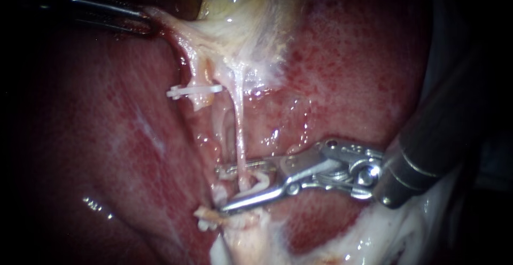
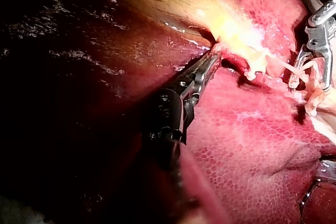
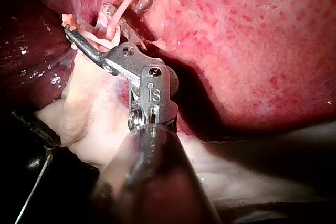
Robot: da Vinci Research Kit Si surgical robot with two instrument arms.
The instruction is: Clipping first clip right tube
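The right tube [image 1: 239, 121] is a thin pale strand running down from the gallbladder [image 1: 240, 8]. My right instrument [image 1: 220, 189] comes in from the right, and its jaws stand open astride this tube low down, one jaw on each side. A white curved piece shows in the gap beside the tube. The right wrist view shows the same jaws [image 3: 88, 20] straddling the strand. The left tube [image 1: 200, 83] carries a white clip [image 1: 193, 91]. At the upper left, my left instrument [image 1: 147, 19] is shut on the gallbladder's edge and holds it taut [image 2: 212, 56].
Red liver [image 1: 117, 153] lies on both sides of the tubes. Pale fatty tissue [image 1: 374, 238] lies under the right instrument's shaft. A frayed whitish stump [image 1: 206, 219] sits just below the lower jaw's tip.
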